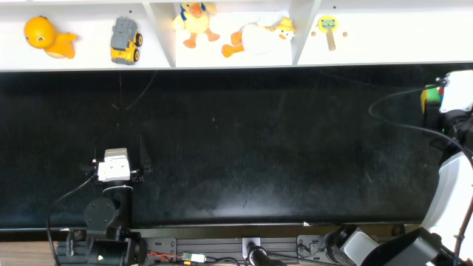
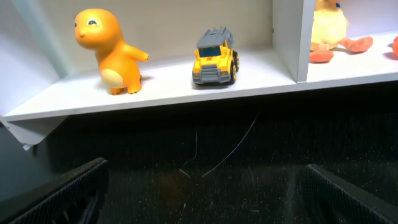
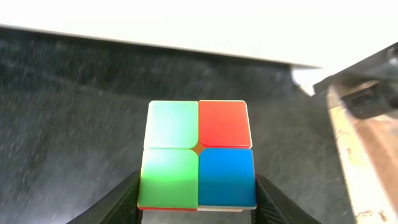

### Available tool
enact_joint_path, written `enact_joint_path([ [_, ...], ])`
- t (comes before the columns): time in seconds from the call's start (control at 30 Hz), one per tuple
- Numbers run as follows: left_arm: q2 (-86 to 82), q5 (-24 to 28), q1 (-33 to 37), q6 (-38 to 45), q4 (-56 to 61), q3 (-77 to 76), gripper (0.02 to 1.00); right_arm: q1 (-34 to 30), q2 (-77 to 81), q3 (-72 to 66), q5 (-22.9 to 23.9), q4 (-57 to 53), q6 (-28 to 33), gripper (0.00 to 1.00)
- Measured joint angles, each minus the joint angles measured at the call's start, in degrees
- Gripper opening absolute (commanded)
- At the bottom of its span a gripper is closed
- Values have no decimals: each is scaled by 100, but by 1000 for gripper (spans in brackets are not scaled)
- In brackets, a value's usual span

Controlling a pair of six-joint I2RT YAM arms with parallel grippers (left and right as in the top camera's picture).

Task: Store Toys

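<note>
A: Cube (image 3: 198, 155), position?
B: Held in the right gripper (image 3: 196, 210). Jaws closed tight on it, one finger against each side. Faces toward the wrist camera were two green, one red, one blue.

A: Where over the table (image 1: 259, 148)?
B: At the far right end, close to the table's edge and just short of the shelf (image 1: 222, 63). The cube hung well above the black surface.

A: Left gripper (image 2: 199, 210)?
B: Near the table's left front, well apart from the cube, pointed at the shelf. Jaws spread wide, nothing between them.

A: Shelf?
B: White, along the table's far side, split by dividers into compartments.
- Left compartment: an orange figure (image 1: 48, 35), standing upright in the left wrist view. A yellow truck (image 1: 126, 41) was beside it, not touching.
- Middle compartment: a yellow duck (image 1: 196, 21), with a white duck (image 1: 259, 37) to its right, close by.
- Right compartment: one small toy (image 1: 327, 28), green and yellow, on a stick. It was too small to identify further.

A: Anything else?
B: Cables from both arms ran across the table's near edge.
</note>
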State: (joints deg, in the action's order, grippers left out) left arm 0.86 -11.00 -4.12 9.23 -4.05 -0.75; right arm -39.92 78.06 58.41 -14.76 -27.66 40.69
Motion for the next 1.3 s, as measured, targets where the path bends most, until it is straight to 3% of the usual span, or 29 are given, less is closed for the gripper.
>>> enact_joint_path([
  [0.33,0,0,0,0,0,0,998,70,623,466,-2,492,-269,520],
  [0.9,0,0,0,0,0,0,996,992,1346,1196,-7,741,-905,514],
  [1.3,0,0,0,0,0,0,998,1126,1950,1432,-15,1113,-1355,511],
])
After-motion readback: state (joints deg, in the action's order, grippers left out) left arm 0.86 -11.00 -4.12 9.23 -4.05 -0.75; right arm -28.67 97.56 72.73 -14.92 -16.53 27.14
